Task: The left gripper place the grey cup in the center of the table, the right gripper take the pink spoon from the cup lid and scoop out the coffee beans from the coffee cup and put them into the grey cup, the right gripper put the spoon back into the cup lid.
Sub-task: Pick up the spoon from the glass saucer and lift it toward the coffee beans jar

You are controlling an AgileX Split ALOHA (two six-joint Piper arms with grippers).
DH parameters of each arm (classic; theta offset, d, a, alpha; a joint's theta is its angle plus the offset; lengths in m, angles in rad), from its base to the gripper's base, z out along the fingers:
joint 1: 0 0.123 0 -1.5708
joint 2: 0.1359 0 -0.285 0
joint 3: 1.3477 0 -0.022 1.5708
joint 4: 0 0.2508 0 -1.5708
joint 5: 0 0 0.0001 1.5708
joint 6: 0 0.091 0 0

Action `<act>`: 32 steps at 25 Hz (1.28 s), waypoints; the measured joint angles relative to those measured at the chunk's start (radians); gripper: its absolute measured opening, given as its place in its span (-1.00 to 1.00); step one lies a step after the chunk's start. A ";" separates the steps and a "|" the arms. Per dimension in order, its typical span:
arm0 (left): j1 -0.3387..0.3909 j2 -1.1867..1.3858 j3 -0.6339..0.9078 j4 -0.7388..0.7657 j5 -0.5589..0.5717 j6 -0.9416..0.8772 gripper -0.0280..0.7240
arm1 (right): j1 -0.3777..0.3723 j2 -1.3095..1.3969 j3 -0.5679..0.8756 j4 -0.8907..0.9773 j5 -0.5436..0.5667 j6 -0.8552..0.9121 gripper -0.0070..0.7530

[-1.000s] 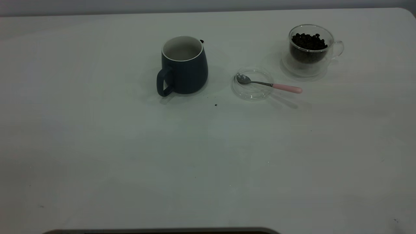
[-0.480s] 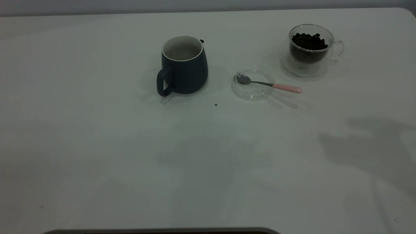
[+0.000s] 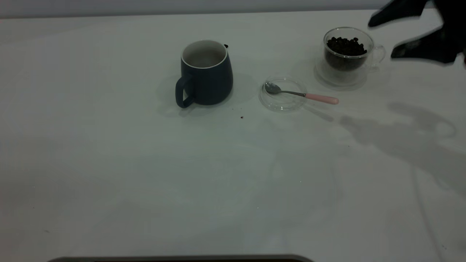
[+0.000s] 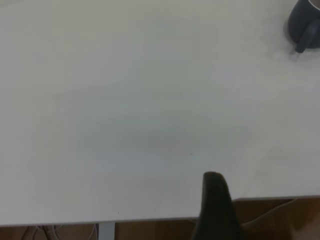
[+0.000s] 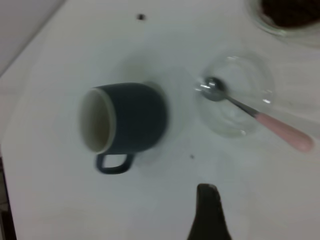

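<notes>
The grey cup [image 3: 206,74] stands upright in the back half of the table, handle toward the front left; it also shows in the right wrist view [image 5: 127,117] and the left wrist view [image 4: 305,20]. The pink spoon [image 3: 304,94] [image 5: 260,117] lies with its bowl in the cup lid [image 3: 282,107] [image 5: 250,80] and its handle sticking out to the right. The coffee cup [image 3: 347,63] [image 5: 285,15] holds coffee beans [image 3: 346,45]. My right gripper [image 3: 381,40] hovers open and empty, just right of the coffee cup. Only one finger [image 4: 215,200] of my left gripper shows, at the table's edge.
A stray bean [image 3: 226,46] lies behind the grey cup, and a dark speck [image 3: 241,117] lies in front of it. The white table [image 3: 145,174] stretches wide in front. The right arm's shadow [image 3: 400,138] falls on the right side.
My right gripper has come into view at the top right, beside the coffee cup. Its shadow has moved up and left across the table. The cups, lid and spoon have not moved.
</notes>
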 joint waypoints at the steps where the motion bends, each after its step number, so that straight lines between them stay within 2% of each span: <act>1: 0.000 0.000 0.000 0.000 0.000 0.000 0.58 | 0.000 0.025 0.001 0.014 0.001 -0.005 0.60; 8: 0.000 0.000 0.000 0.000 0.000 0.001 0.58 | -0.001 0.171 -0.010 0.038 0.028 -0.010 0.60; 19: 0.000 0.000 0.000 0.000 0.000 0.002 0.58 | 0.002 0.389 -0.149 0.041 0.148 -0.001 0.60; 32: 0.000 0.000 0.000 0.000 0.000 0.002 0.58 | 0.063 0.553 -0.317 0.045 0.213 -0.007 0.60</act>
